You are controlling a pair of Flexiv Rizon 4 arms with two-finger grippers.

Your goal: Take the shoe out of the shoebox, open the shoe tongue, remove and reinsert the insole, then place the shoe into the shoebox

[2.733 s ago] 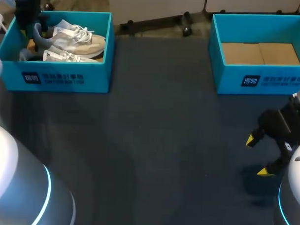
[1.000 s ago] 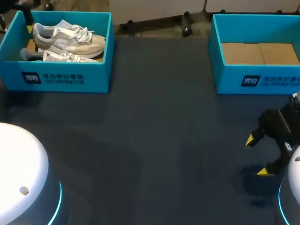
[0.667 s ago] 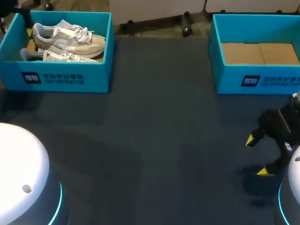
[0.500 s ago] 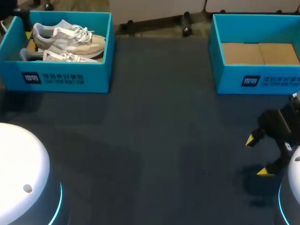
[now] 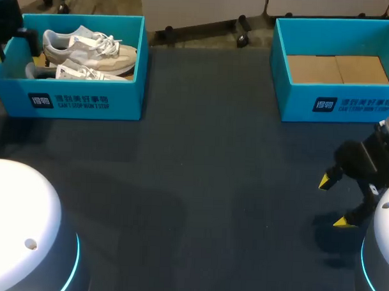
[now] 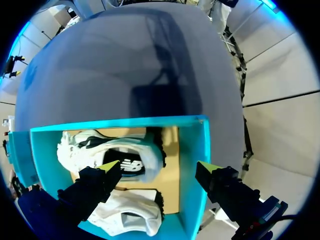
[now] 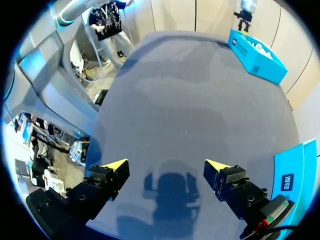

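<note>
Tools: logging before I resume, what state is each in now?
Left tool: open, empty, above the shoebox.
Right tool: open, empty, above the table.

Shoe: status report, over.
Left tool open above the shoebox, empty. Right tool open over the table. Both shoes inside the shoebox. Nothing blocking them.
</note>
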